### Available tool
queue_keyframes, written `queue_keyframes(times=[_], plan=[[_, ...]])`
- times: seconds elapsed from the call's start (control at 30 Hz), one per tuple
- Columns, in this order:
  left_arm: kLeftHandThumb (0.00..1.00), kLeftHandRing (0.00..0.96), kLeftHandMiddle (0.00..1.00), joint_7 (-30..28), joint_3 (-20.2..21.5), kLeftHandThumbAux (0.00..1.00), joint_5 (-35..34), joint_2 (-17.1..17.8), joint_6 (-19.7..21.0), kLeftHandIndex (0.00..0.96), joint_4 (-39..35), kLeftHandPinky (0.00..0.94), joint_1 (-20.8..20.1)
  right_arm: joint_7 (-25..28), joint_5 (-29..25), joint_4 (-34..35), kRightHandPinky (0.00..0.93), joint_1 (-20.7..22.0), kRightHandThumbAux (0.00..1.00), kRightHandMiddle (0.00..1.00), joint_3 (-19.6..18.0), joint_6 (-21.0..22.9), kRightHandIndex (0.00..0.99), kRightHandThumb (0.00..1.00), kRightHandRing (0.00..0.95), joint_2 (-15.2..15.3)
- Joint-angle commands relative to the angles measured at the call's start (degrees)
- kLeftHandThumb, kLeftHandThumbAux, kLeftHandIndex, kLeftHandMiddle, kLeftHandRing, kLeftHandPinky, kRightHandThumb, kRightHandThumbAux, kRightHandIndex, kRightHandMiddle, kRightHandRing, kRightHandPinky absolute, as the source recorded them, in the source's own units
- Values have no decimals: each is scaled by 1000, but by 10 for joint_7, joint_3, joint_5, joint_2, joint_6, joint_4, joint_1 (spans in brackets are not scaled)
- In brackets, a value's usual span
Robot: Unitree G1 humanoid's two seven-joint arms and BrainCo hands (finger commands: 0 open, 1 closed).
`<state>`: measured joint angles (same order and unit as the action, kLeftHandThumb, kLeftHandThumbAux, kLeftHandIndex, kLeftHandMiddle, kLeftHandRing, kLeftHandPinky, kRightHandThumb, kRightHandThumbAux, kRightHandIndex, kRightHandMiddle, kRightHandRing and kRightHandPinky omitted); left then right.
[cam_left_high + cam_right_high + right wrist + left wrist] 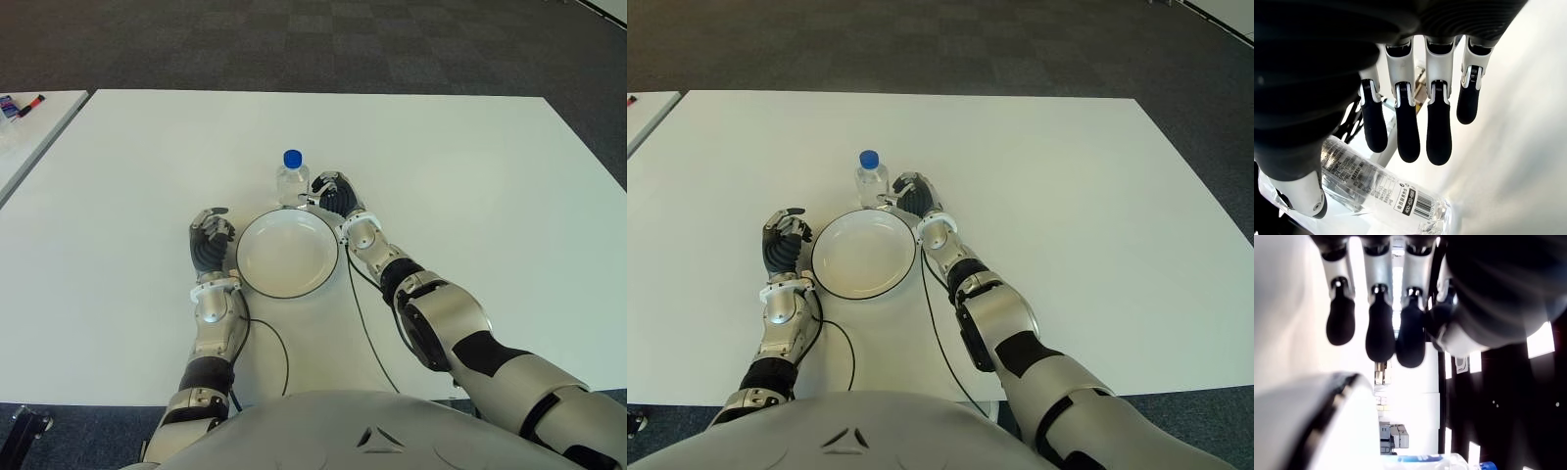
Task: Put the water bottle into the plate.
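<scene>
While the clear blue-capped plastic water bottle (292, 179) stands upright behind the round white plate (287, 253), the right hand (331, 194) (fingers half curled) reaches beside it, ungrasped; left hand (211, 243) idle.

The water bottle (292, 183) is clear with a blue cap. The plate (287, 253) is white, dark-rimmed, on a white table (470, 166). The floor (294, 44) is dark grey, checkered.

The right robot hand (331, 193) hides the bottom right of the water bottle (292, 178). Small things (20, 105) on the side table are too tiny to name.
</scene>
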<state>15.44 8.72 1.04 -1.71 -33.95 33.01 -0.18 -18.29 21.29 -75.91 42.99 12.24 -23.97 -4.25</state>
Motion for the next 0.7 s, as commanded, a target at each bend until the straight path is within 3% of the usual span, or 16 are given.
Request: queue_keyframes(times=[0.03, 0.7], plan=[[696, 687, 707, -5, 1, 716, -2, -2, 17, 436, 6, 669, 15, -1, -6, -5, 382, -10, 675, 476, -6, 13, 422, 840, 534, -19], [696, 676, 700, -6, 3, 716, -5, -2, 15, 436, 9, 643, 15, 3, -16, -4, 359, -14, 675, 473, -14, 12, 424, 840, 514, -20]])
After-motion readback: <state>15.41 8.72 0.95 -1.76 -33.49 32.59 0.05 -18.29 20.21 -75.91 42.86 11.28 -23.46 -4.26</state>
